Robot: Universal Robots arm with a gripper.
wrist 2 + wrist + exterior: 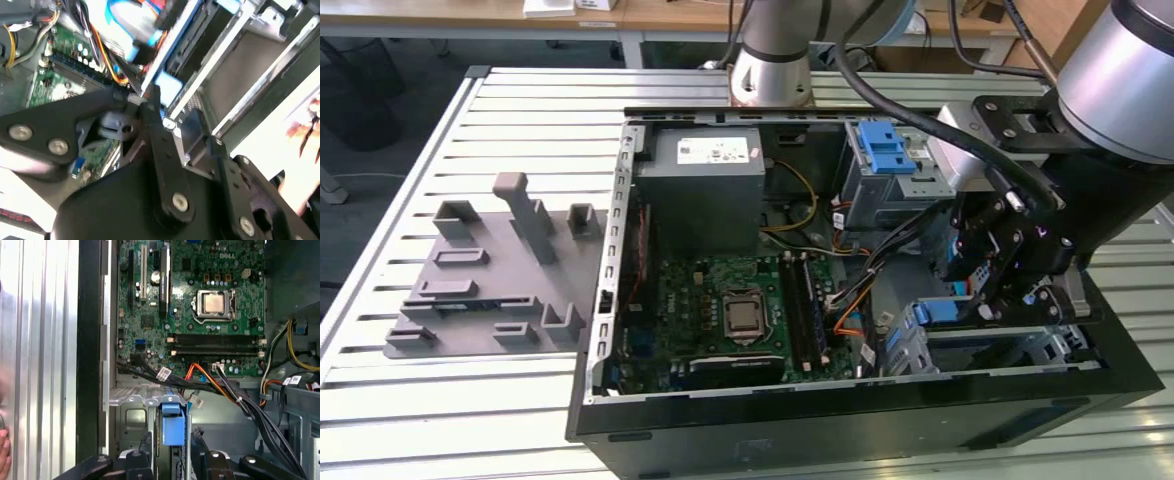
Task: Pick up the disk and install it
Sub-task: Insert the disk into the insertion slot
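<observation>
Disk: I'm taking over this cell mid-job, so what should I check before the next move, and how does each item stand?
1. Disk at the drive cage opening, in line with it: ok.
2. Disk fully seated: cannot tell.
3. Cable bundle off the disk: cannot tell, it runs close by.
4. Gripper over the cage, inside the case: ok.
5. People away: not ok, a hand is at the table beside the case.
</observation>
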